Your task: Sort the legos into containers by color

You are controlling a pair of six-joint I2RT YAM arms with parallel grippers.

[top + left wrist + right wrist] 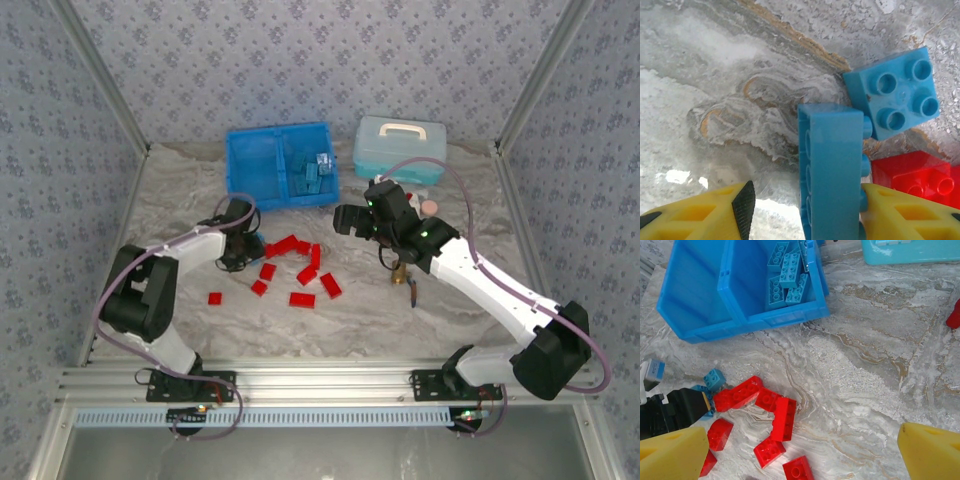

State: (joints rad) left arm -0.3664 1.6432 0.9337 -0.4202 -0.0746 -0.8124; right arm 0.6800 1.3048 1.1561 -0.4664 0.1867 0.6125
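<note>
- One long blue lego (830, 165) stands on edge between the jaws of the left pincer (805, 200), touching one finger, gap at the other: open.
- Right pincer (802, 437) wide open, empty.
- Red legos (295, 265) loose on bench (370, 325); blue legos (787, 275) in tray's (775, 320) right compartment.

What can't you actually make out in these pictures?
- Left wrist view: the long blue brick runs off the bottom edge, so its length is unknown.
- Left wrist view: a red brick is cut by the right edge.
- Right wrist view: a red object is mostly cropped by the right edge and unidentifiable.
- Top view: a small brass-coloured item is too small to identify.
</note>
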